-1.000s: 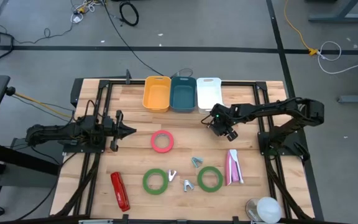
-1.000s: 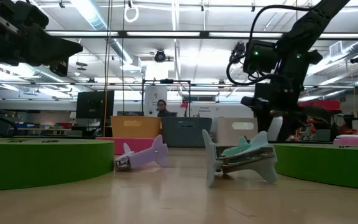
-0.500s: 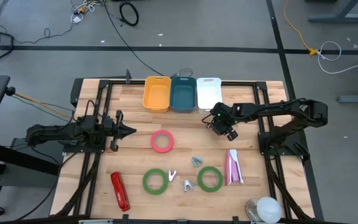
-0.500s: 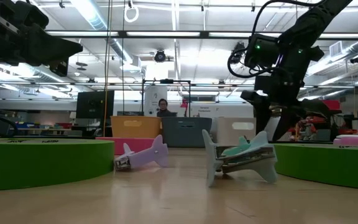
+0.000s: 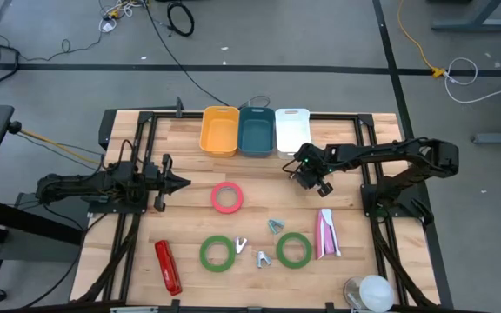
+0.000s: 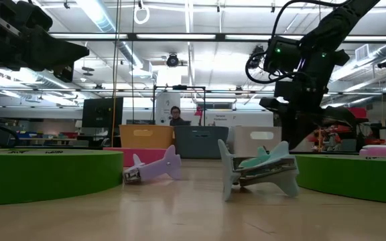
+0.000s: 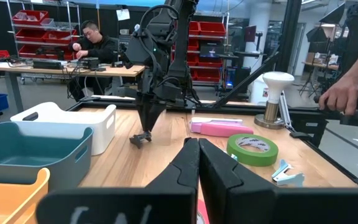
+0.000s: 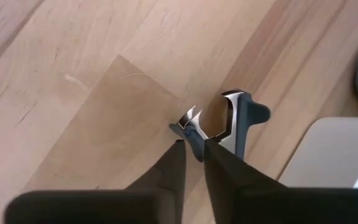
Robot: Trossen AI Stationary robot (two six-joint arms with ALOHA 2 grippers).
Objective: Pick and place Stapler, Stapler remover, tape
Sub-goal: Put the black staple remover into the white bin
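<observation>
My right gripper (image 5: 311, 179) points down just in front of the white bin (image 5: 292, 130) and is closing on a small dark stapler remover (image 8: 225, 121), which also shows in the left wrist view (image 7: 140, 139). My left gripper (image 5: 183, 183) is shut and empty at the table's left, pointing toward the right edge. A pinkish-red tape roll (image 5: 226, 197) and two green rolls (image 5: 217, 253) (image 5: 293, 250) lie flat. A red stapler (image 5: 168, 267) lies near the front left and a pink stapler (image 5: 325, 233) at the right. Three small removers (image 5: 274, 225) (image 5: 241, 246) (image 5: 263, 258) lie between the green rolls. My right gripper is closing its two fingertips around one end of the dark stapler remover (image 8: 193, 138). The fingers come from above, pointing down. The remover is below the fingertips at or just above the tabletop; whether it touches the wood I cannot tell.
Orange (image 5: 219, 130), teal (image 5: 257, 130) and white bins stand in a row at the far edge. A white domed object (image 5: 372, 291) stands at the front right corner. People show beyond the table (image 7: 98, 43), and a hand (image 7: 340, 96) rests near the right side.
My right gripper has stayed at about the same place and has been closing on the stapler remover.
</observation>
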